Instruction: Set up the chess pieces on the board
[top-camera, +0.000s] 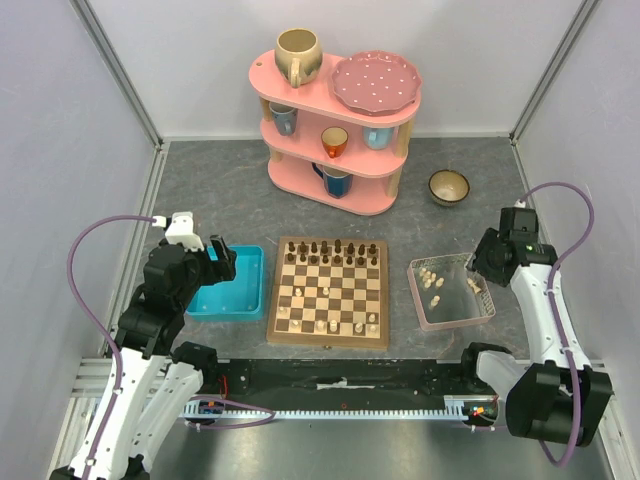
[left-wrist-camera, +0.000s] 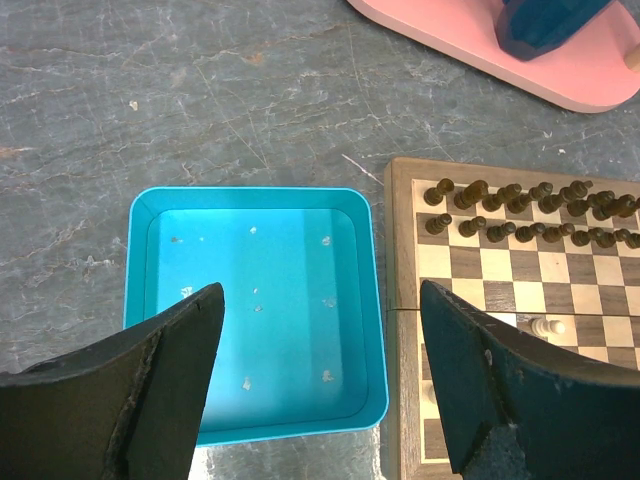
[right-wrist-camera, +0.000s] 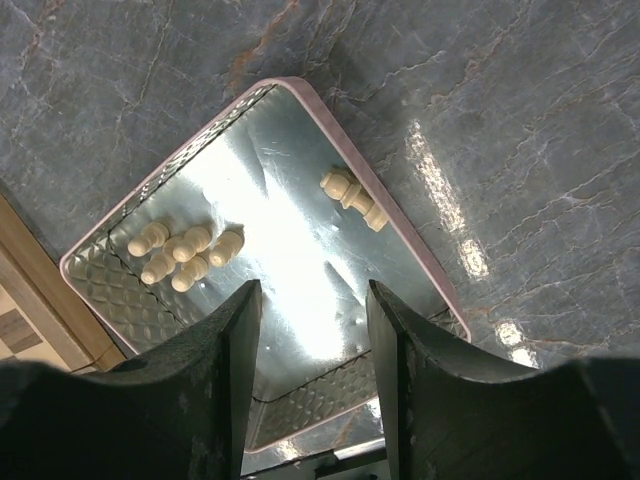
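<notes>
Shows the right gripper (right-wrist-camera: 312, 290) with fingers partly spread and nothing between them, poised above a clear pink-rimmed tray (right-wrist-camera: 280, 170) sitting to the right of the board. Finds inside that tray a tight cluster of cream chess pieces (right-wrist-camera: 185, 255) lying on their sides at the end nearer the board, plus one more lying alone beside the right rim.

Shows the left gripper (left-wrist-camera: 318, 300) spread wide, likewise gripping nothing, hanging over a turquoise tray (left-wrist-camera: 290, 270) just left of the board, with only a few pale specks inside.

Places the board (top-camera: 345, 285) mid-table between the two trays. Shows dark brown chessmen (top-camera: 330, 250) lined up along the two far rows, apparently complete. Shows only a handful of cream pieces standing on the near rows, several squares there bare, and what look like two more out toward mid-board.

Suggests a job partway through: dark side set, cream side begun, tray pieces yet to be carried over and stood upright. Cannot tell the kinds of pieces at this size.
</notes>
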